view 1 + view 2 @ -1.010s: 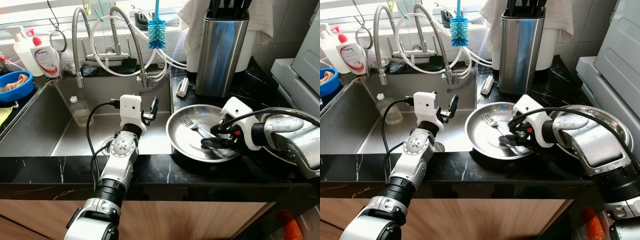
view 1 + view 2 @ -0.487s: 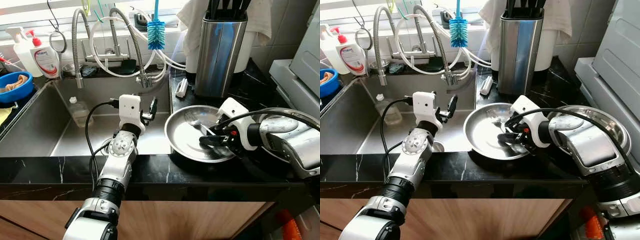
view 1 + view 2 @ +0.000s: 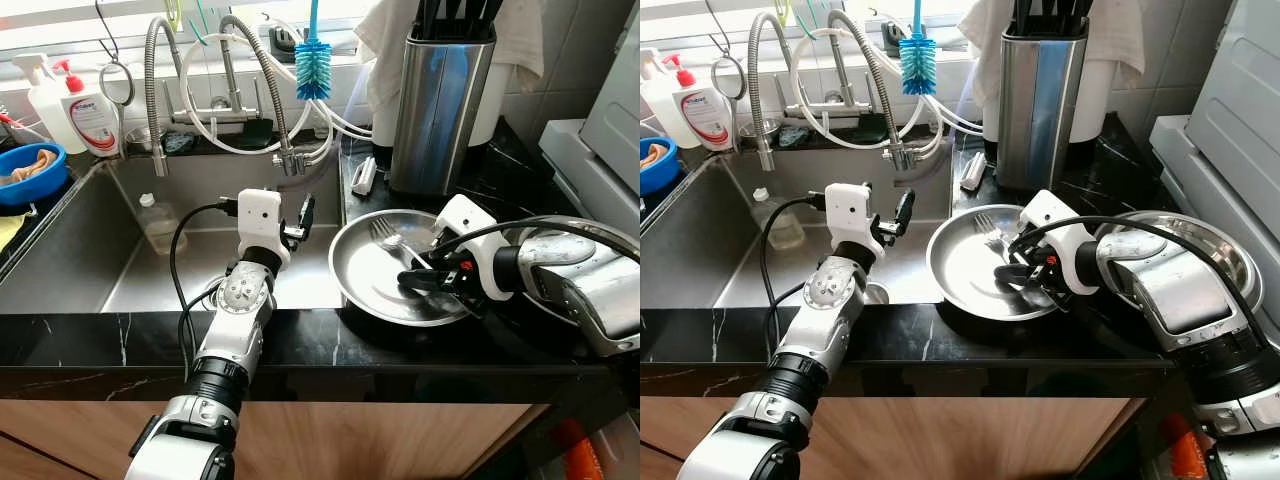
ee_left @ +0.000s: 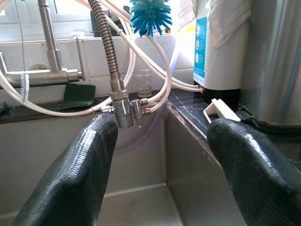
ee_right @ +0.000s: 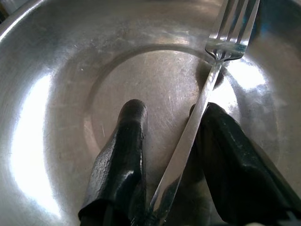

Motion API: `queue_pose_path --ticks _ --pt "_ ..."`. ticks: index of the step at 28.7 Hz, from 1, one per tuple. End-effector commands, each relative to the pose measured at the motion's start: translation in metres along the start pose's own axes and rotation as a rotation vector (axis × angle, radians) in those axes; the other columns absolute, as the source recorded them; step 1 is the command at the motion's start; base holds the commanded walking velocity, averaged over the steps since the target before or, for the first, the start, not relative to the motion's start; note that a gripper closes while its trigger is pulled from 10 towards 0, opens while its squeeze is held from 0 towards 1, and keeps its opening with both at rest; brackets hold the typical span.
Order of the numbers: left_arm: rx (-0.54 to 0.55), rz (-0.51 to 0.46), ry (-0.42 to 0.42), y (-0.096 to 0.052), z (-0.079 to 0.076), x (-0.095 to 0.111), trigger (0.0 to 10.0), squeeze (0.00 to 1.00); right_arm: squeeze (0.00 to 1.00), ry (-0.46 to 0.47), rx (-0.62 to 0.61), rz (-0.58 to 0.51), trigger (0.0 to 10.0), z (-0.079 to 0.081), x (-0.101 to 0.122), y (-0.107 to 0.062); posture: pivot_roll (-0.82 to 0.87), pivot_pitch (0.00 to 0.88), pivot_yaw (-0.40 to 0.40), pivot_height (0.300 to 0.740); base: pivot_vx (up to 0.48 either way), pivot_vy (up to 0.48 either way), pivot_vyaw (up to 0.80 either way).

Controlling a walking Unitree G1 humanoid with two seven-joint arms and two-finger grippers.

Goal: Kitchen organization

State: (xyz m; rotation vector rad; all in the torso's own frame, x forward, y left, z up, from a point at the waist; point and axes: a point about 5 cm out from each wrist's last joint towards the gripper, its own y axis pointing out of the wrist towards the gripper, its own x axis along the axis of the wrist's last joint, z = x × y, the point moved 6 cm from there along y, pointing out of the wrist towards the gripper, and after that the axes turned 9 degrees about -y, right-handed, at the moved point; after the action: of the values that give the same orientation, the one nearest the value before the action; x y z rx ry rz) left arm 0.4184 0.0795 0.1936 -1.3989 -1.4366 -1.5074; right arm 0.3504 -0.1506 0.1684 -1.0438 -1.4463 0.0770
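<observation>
Change: over the last second the fork [image 5: 197,127] has barely moved; its tines, which lay near the plate's far-left rim, are still there.
Meaning: the grasp looks unsettled, so lifting the fork out is likely still to come.
Right gripper: low inside the plate, fingers a little apart, the fork handle between them against 1 finger; not clamped.
Left gripper [image 4: 164,155]: wide open, empty, held over the sink [image 3: 80,250], facing the tap [image 4: 120,101].
Count: 1 fork, 1 plate beneath the right gripper, a 2nd steel dish [image 3: 1230,260] behind its arm, 1 knife block [image 3: 440,100], 1 blue brush [image 3: 313,65], 3 bottles [image 3: 75,105].
</observation>
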Motion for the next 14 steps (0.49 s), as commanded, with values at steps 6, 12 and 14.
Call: queue_pose_path --ticks 6,12,14 --pt "0.007 -0.004 0.002 0.001 0.005 0.003 10.0 0.00 0.00 0.025 -0.034 0.002 0.0 -0.005 -0.002 0.004 -0.32 0.000 0.092 0.740 0.000 0.000 0.00" --pt "0.002 -0.004 0.006 0.001 0.005 0.004 10.0 0.00 0.00 0.024 -0.069 -0.041 0.0 -0.010 0.007 0.004 -0.32 0.000 0.107 0.740 0.000 0.000 0.00" --pt "-0.001 -0.004 0.008 0.001 0.006 0.005 10.0 0.00 0.00 0.032 -0.102 -0.072 0.0 -0.015 0.014 0.003 -0.32 0.000 0.111 0.740 0.000 0.000 0.00"
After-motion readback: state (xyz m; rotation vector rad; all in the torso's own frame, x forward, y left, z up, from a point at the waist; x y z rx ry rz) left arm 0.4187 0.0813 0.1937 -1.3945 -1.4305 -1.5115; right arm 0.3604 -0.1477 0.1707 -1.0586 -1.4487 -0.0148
